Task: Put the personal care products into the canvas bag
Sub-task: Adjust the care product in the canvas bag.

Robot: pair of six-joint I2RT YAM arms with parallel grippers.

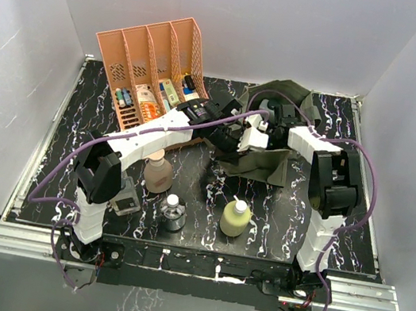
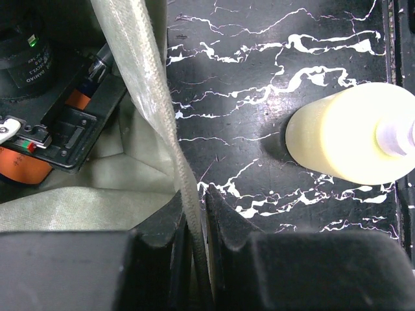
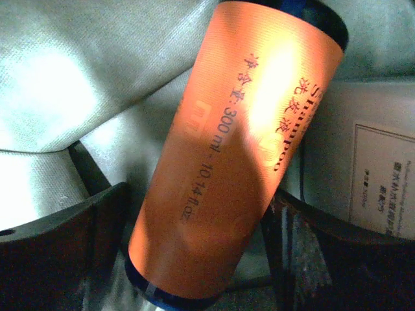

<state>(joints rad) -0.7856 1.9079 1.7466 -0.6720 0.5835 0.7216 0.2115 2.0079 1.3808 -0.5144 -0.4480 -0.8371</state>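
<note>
At the canvas bag (image 2: 154, 110) rim, left end effector (image 2: 196, 233) clamps the edge — right end effector (image 3: 194, 204) gapes around orange-and-blue bottle (image 3: 240, 155).

The top camera looks down from high behind on the whole worktop (image 1: 287, 210). The left wrist camera looks closely past its fingers (image 2: 272, 265) at the edge of the green bag (image 2: 159, 110) and the yellow bottle (image 2: 343, 139), both seen from above too. The right wrist camera faces an orange bottle (image 3: 240, 155) very near.
</note>
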